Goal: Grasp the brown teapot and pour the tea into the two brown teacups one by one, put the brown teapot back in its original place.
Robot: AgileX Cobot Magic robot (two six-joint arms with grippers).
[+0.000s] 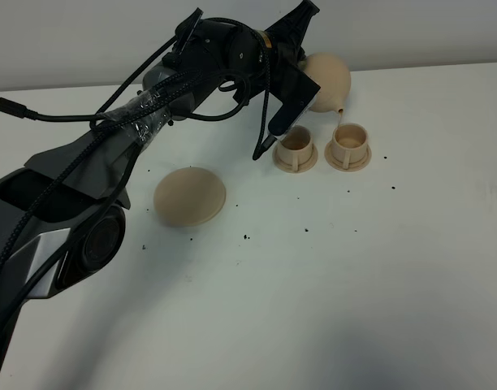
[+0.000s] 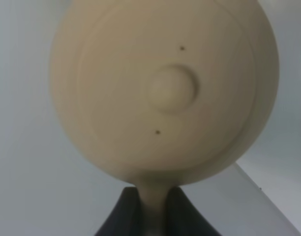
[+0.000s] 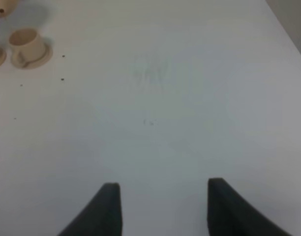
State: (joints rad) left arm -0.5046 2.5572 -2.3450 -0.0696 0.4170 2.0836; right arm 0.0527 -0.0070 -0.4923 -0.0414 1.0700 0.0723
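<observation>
left claw [image 2: 153, 199]: clenching on the loop handle of the brown teapot [image 1: 328, 80], with its dark fingers [image 2: 116, 219] pressing the handle from both sides.
brown teapot: hanging tipped out ahead of the left claw, with its lid knob [image 2: 172, 88] facing the wrist camera and its spout [image 1: 342, 108] pointing down.
far teacup [image 1: 348, 145]: sitting on its small saucer right under the spout, below and just beyond the left claw. I cannot tell whether tea is running.
near teacup [image 1: 296, 149]: standing on its own saucer just beside the far teacup, on the side nearer the left claw's arm and apart from the pot.
large saucer [image 1: 189, 196]: lying on the table [image 1: 330, 276], well back from the left claw, beside the arm.
right claw [image 3: 163, 184]: hanging released over the table with its fingers standing well apart. One teacup is showing far ahead of it and off to one side.
dark specks [image 1: 246, 237]: lying scattered on the table around the cups and the large saucer.
</observation>
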